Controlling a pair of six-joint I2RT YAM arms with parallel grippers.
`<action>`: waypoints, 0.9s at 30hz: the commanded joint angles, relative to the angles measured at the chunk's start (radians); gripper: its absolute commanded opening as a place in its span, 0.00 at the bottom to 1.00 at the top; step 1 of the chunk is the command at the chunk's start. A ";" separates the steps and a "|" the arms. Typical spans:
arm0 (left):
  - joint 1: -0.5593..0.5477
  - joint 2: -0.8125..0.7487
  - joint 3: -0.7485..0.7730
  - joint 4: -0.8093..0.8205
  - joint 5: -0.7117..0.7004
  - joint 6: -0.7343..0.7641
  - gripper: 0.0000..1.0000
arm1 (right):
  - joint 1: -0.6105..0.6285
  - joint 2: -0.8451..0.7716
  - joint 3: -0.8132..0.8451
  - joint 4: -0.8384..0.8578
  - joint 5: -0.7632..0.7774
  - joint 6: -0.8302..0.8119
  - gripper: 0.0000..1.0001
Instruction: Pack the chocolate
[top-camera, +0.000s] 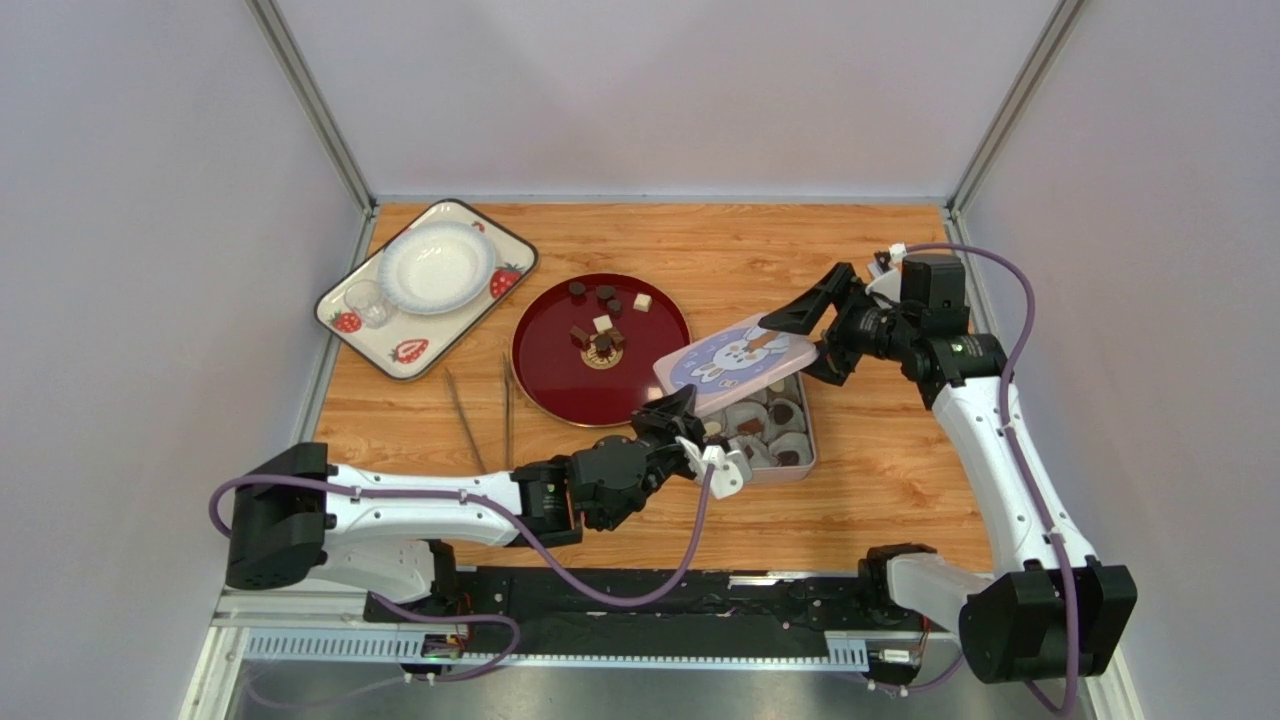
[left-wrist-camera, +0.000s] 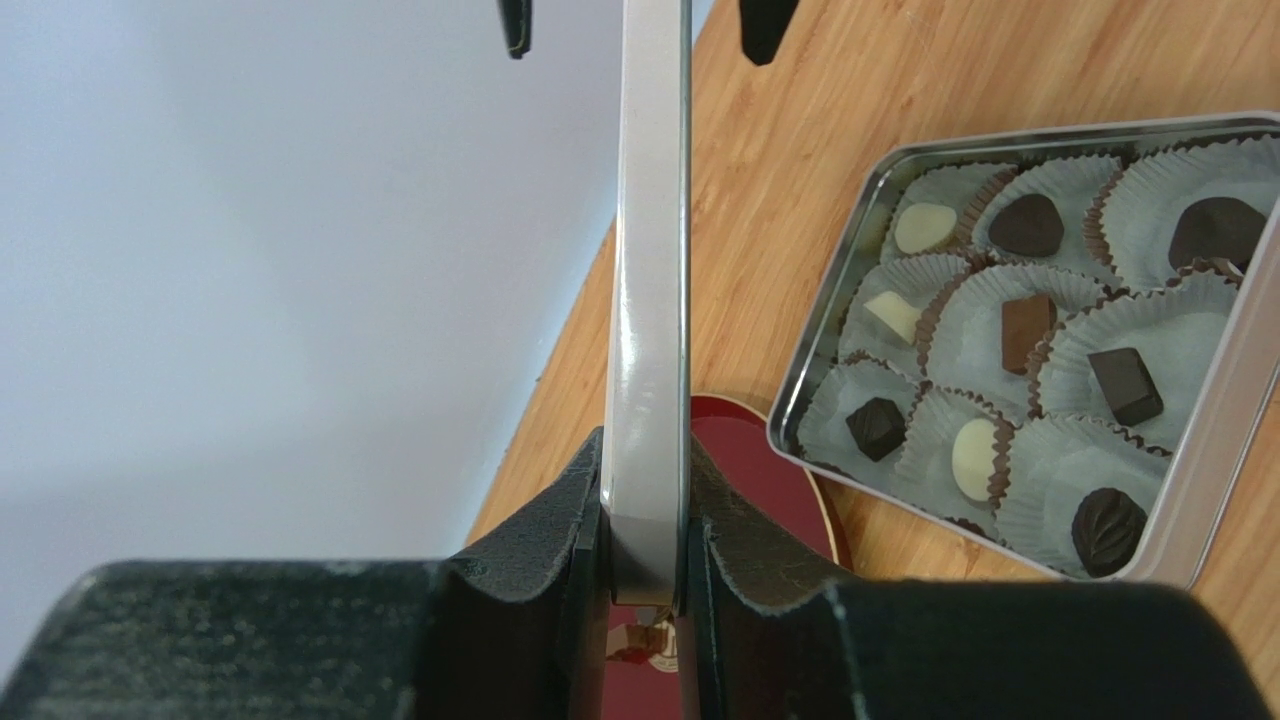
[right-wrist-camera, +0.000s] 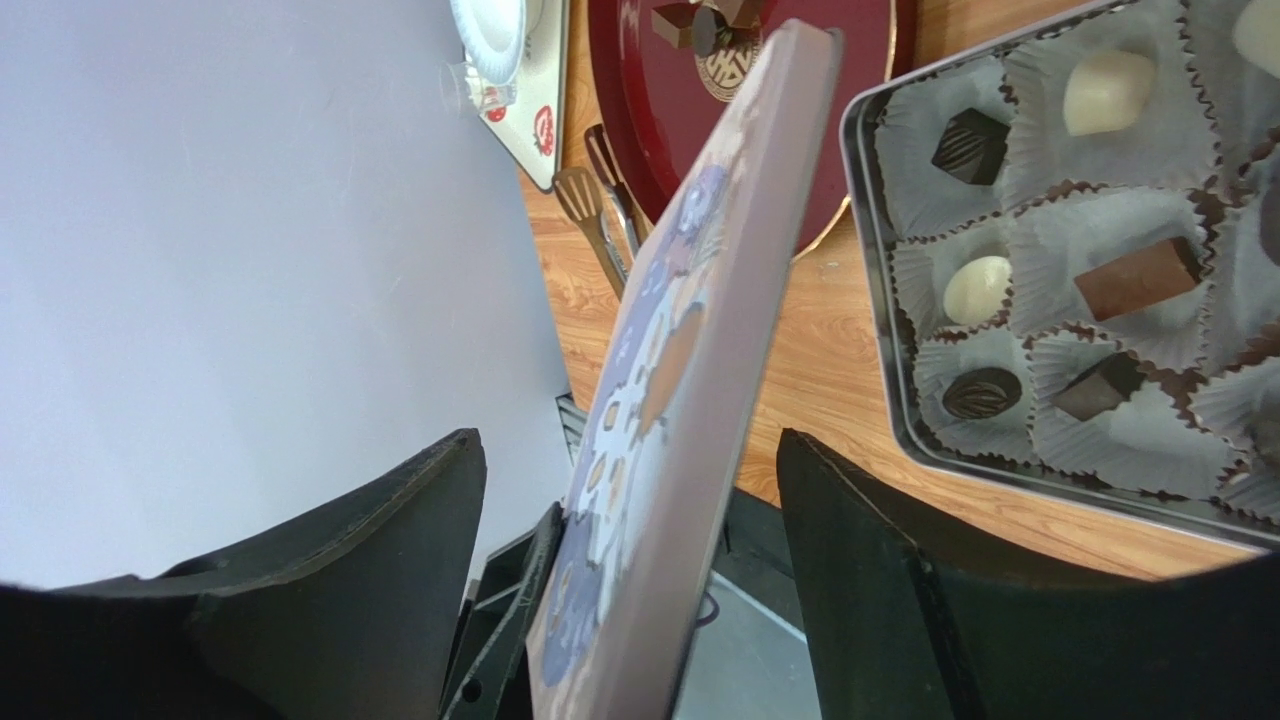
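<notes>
- Bright, even light falls on the wooden counter (top-camera: 887, 450); we find only soft, faint shadows under the arms.
- In the left wrist view, a pale sheen runs along the lid (left-wrist-camera: 646, 300) edge.
- Nearest the right wrist lens, we see the right claw (right-wrist-camera: 631, 450) and lid end blurred; the tin (right-wrist-camera: 860, 165) is sharp.

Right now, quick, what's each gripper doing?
Left gripper: closed on the edge of the tin lid.
Right gripper: open, one finger on either side of the lid.

White plate (top-camera: 434, 267) on strawberry tray (top-camera: 403, 354); tongs (top-camera: 466, 423) on wooden table (top-camera: 902, 480) nearby.
</notes>
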 joint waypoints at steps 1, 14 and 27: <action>-0.004 0.007 0.040 0.068 0.022 0.010 0.21 | 0.007 -0.007 -0.022 0.109 -0.046 0.060 0.70; -0.028 -0.004 0.011 0.108 0.018 0.004 0.22 | 0.004 -0.001 -0.094 0.148 -0.034 0.082 0.44; -0.048 0.024 -0.012 0.110 0.015 -0.100 0.49 | -0.006 -0.064 -0.094 0.191 -0.001 0.164 0.08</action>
